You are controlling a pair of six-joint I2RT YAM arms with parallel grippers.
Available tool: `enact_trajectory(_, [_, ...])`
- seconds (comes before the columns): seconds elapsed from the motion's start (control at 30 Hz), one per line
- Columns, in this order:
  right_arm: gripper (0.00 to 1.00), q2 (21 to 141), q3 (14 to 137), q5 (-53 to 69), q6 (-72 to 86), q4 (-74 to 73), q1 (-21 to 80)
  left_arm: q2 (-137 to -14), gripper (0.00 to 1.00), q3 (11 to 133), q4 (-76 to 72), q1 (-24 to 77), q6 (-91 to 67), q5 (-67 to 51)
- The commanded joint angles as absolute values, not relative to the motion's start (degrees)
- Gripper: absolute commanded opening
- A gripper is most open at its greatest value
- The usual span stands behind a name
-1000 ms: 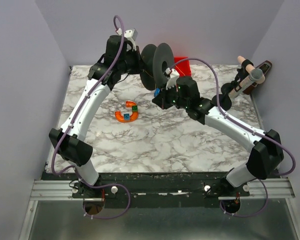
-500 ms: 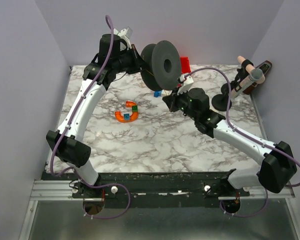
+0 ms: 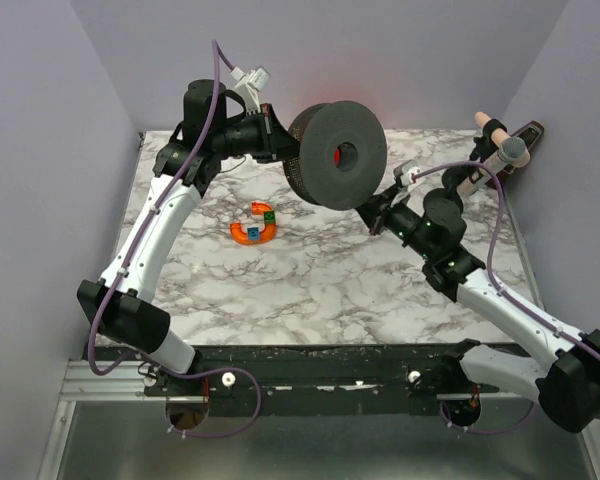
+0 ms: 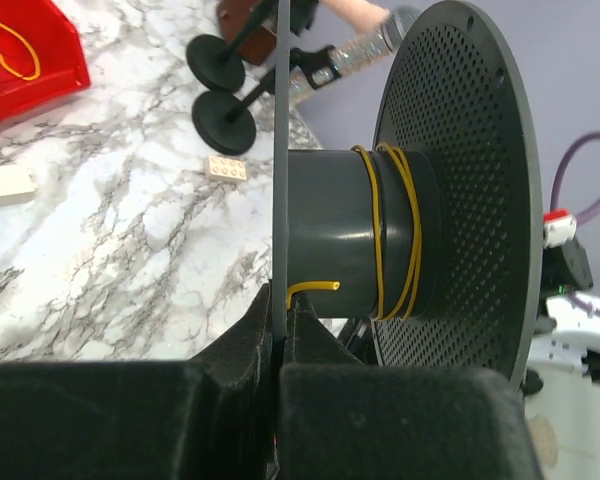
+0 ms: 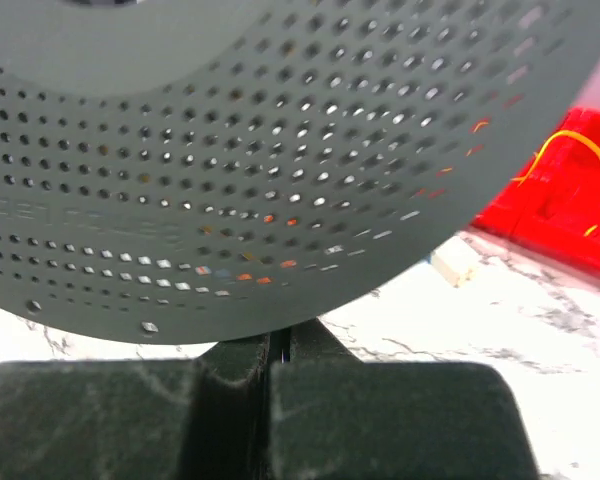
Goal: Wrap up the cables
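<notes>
A black spool [image 3: 335,155] with perforated flanges hangs in the air above the far middle of the table. My left gripper [image 3: 280,145] is shut on the edge of its far flange. A thin yellow cable [image 4: 395,230] makes a few turns round the hub, and its short loose end [image 4: 315,287] sticks out by my fingertips. My right gripper [image 3: 372,215] sits just below the spool's right edge, jaws shut; I see no cable between them. In the right wrist view the flange [image 5: 230,150] fills the space above the gripper [image 5: 280,340]. More yellow cable [image 5: 580,150] lies in a red bin [image 5: 570,210].
An orange curved toy piece [image 3: 252,227] lies left of centre. Microphone stands [image 3: 490,160] with round black bases [image 4: 215,60] stand at the far right. A beige brick [image 4: 226,168] and a white block [image 4: 2,185] lie near the red bin [image 4: 30,60]. Purple walls enclose the table.
The left arm has swung the spool right and turned its flange face toward the camera. The right arm has stretched out to the right, its gripper now under the spool's right edge.
</notes>
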State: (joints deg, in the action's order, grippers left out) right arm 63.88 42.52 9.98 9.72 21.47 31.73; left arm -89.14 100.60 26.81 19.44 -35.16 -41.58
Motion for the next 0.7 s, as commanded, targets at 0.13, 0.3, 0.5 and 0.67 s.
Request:
enact_trajectory(0.13, [0.01, 54.9, 37.2, 22.1, 0.6, 21.9, 27.6, -81.3, 0.00, 94.3, 19.2, 19.0, -29.9, -55.7])
enact_trajectory(0.3, [0.01, 53.6, 39.3, 27.6, -5.2, 15.8, 25.5, -79.6, 0.00, 93.4, 29.1, 19.1, -18.2, -56.3])
enact_trajectory(0.5, [0.01, 54.8, 43.3, 32.7, -10.4, 9.8, 22.2, -79.5, 0.00, 92.7, 39.3, 19.2, -8.6, -60.2])
enact_trajectory(0.67, [0.01, 53.0, 43.7, 33.3, -15.0, 9.0, 21.4, -79.5, 0.00, 92.4, 47.6, 19.5, 2.3, -61.2])
